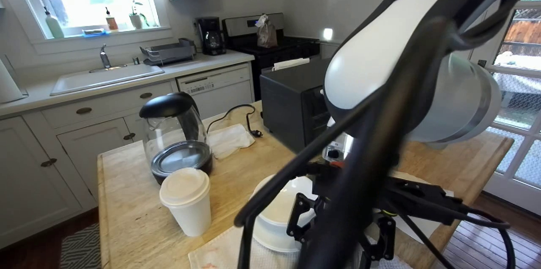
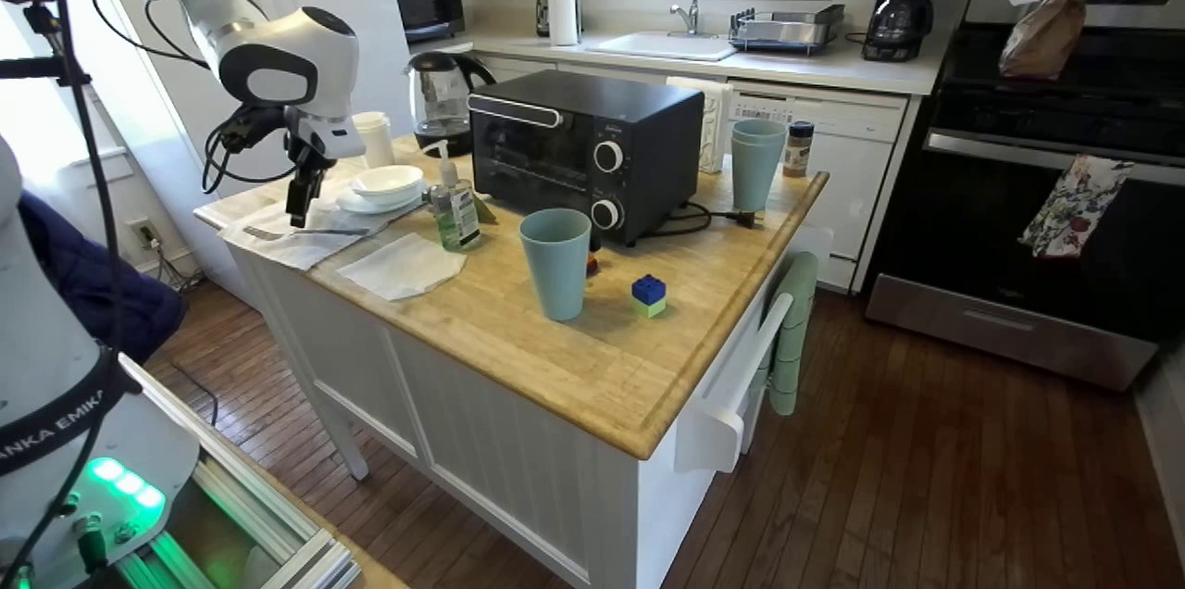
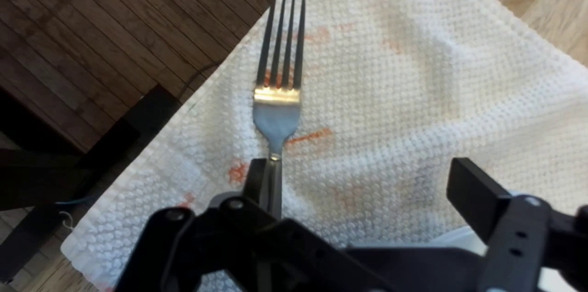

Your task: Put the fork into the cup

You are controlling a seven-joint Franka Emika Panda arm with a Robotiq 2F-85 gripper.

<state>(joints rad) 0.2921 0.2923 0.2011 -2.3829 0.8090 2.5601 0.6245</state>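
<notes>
In the wrist view the fork (image 3: pixel 277 117) lies on a white cloth, tines pointing away from my gripper (image 3: pixel 360 184). The jaws stand wide apart with only cloth between them, apart from the fork's handle, which runs along the inner side of the left finger (image 3: pixel 254 179); contact there cannot be judged. The handle's lower end is hidden behind the gripper. An exterior view has my gripper (image 2: pixel 298 217) pointing down just over the fork (image 2: pixel 335 231). Far from it, the teal cup (image 2: pixel 556 267) stands upright near the table's front. Another teal tumbler (image 2: pixel 756 168) stands behind the oven's right side.
Stacked white dishes (image 2: pixel 384 186) sit beside the gripper on the cloth (image 2: pixel 305 242). A soap bottle (image 2: pixel 455 211) and a napkin lie between fork and cup, with a black toaster oven behind. Blocks (image 2: pixel 649 294), a paper cup (image 1: pixel 188 205) and kettle (image 1: pixel 175 138) also stand here.
</notes>
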